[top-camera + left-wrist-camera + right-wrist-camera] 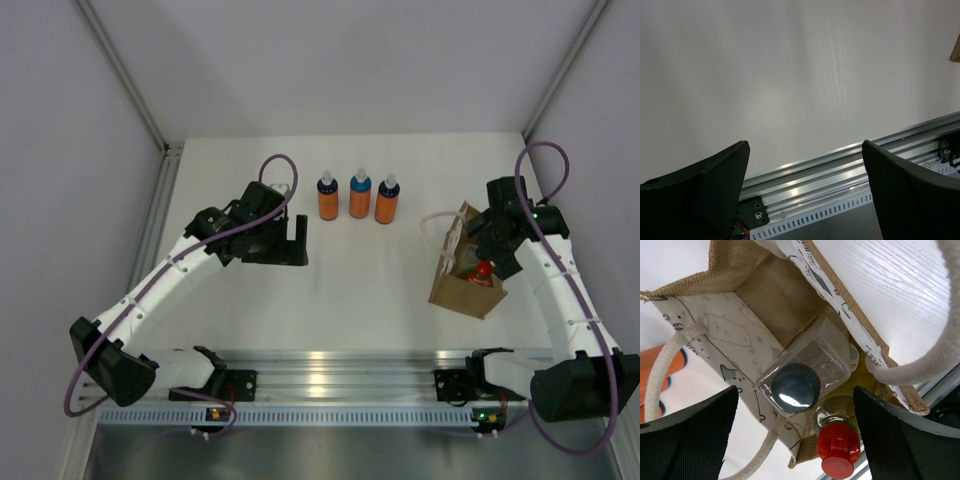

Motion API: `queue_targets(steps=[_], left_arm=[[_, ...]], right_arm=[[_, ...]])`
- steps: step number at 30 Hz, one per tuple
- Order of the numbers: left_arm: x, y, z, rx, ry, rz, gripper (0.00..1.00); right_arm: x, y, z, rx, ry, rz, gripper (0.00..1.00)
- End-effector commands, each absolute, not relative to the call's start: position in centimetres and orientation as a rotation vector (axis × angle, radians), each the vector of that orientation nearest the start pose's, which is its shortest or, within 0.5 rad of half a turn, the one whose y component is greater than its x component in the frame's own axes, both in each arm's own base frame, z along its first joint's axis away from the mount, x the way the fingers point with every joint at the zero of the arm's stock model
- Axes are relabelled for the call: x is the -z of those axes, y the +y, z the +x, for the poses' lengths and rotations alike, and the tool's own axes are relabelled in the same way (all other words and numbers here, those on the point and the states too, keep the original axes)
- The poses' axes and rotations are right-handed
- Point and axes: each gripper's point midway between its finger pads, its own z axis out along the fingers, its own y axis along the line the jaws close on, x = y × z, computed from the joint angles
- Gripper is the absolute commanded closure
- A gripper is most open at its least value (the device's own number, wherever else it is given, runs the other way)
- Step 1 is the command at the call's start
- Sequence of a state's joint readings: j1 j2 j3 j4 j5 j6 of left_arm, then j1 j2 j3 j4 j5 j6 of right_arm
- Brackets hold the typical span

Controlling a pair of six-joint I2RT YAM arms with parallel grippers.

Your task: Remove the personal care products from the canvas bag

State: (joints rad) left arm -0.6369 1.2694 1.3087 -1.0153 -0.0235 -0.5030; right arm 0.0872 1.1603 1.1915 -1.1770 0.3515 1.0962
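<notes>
Right hand [482, 243] spread, empty, over tan canvas bag [772, 297]; greyish clear dark-capped bottle [812, 367] directly below, upright, cap toward hand; left hand [293, 240], also released, well apart.

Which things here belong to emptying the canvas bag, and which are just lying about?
Part of the job:
canvas bag; clear dark-capped bottle and red-capped bottle, both inside it; three orange bottles standing in a row on the table; right tool, open above the bag.

Just there:
aluminium rail along the near edge; grey walls.
</notes>
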Motion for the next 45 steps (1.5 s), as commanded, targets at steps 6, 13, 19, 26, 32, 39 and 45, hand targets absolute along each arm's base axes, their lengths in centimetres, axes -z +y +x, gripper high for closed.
queue_targets(steps=[6, 13, 19, 26, 32, 39, 45], left_arm=[[-22.0, -18.9, 23.0, 0.436, 2.529, 0.165, 0.02], [-21.8, -18.7, 22.9, 0.424, 2.532, 0.167, 0.02], [-21.7, -18.5, 22.9, 0.414, 2.528, 0.165, 0.02], [-21.9, -18.2, 22.9, 0.407, 2.517, 0.157, 0.02], [-22.1, -18.1, 22.8, 0.405, 2.51, 0.152, 0.02], [-22.0, -18.2, 23.0, 0.407, 2.514, 0.141, 0.02], [-22.4, -18.2, 23.0, 0.408, 2.503, 0.137, 0.02]], right_arm=[[-17.2, -0.7, 26.7, 0.086, 2.143, 1.499, 0.08], [-16.1, -0.8, 27.9, 0.12, 2.147, 1.507, 0.1], [-14.4, -1.2, 28.5, 0.149, 2.159, 1.502, 0.21], [-13.0, -1.3, 29.4, 0.156, 2.198, 1.444, 0.32], [-15.1, -1.4, 29.8, 0.115, 2.178, 1.358, 0.29], [-17.2, -1.6, 30.0, 0.078, 2.203, 1.224, 0.19], [-16.5, -1.9, 29.2, 0.074, 2.265, 1.177, 0.15]])
